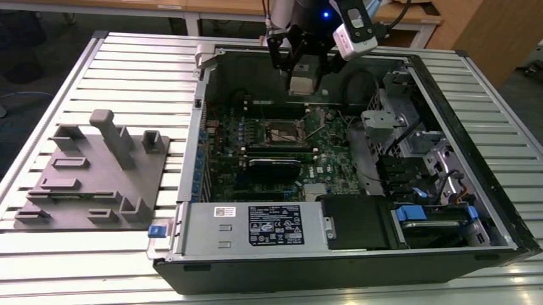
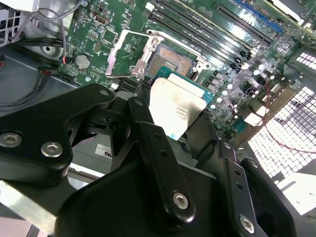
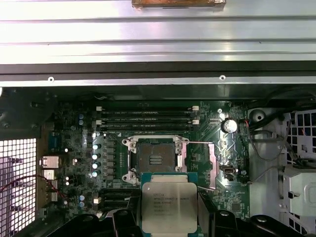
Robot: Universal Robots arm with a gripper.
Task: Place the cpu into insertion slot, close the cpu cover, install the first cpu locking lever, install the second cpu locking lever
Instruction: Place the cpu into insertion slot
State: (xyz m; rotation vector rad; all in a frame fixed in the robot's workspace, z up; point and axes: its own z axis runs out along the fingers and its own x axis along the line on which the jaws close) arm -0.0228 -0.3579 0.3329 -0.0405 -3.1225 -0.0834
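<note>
Gripper (image 3: pixel 168 218) clamped on cpu (image 3: pixel 167 197) by two opposite edges; the other two edges are free. Cpu held in air above motherboard (image 3: pixel 69 123), not touching. Bare socket (image 3: pixel 155 159) lies below, just beyond the fingertips. Cover (image 2: pixel 114 54) stands swung up at the socket's side. Open air around gripper inside case (image 1: pixel 192 146).

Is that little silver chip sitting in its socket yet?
Out. The gripper holds the cpu above the motherboard; the insertion slot is bare, with the cpu cover swung open.

cpu (image 3: pixel 169 207) print, black label (image 1: pixel 276 224); neither legible
</note>
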